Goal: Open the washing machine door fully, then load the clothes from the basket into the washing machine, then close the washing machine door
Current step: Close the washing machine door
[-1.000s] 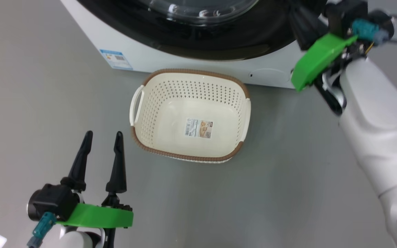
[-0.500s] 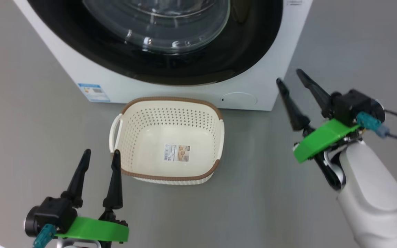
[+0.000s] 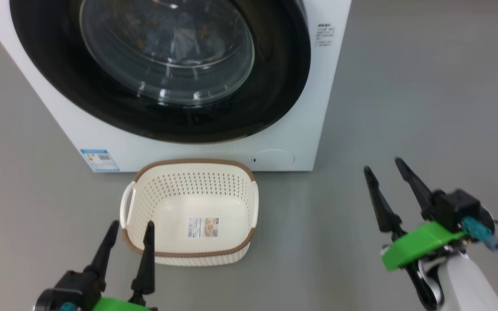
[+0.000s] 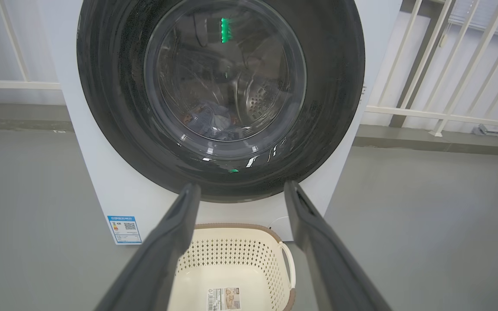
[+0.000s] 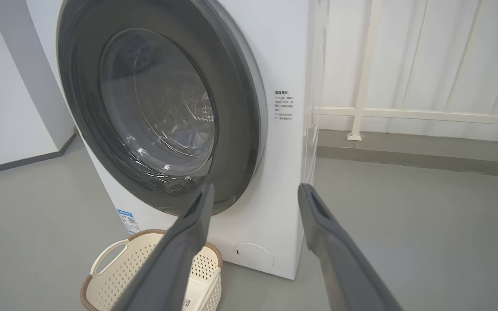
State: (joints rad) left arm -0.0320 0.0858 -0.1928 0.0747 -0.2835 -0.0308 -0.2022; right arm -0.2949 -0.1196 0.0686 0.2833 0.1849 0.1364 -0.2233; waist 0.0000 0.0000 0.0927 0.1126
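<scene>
Since the washing machine door [image 3: 275, 86] is sitting shut, the splayed, empty left gripper [image 3: 131, 223] and right gripper [image 3: 382, 164] should be parking clear of the basket [image 3: 193, 161].

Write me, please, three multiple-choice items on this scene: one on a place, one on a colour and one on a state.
1. Where is the basket?
A. on the floor before the washer
B. on a shelf
C. held in fingers

2. What colour is its rim?
A. green
B. brown
C. red

3. The door is:
A. wide open
B. taken off
C. shut

Answers:
1 A: it sits on the grey floor just below the door.
2 B: a brown band rings the cream wall.
3 C: it lies flat against the washer's front, with clothes behind the glass.
</scene>
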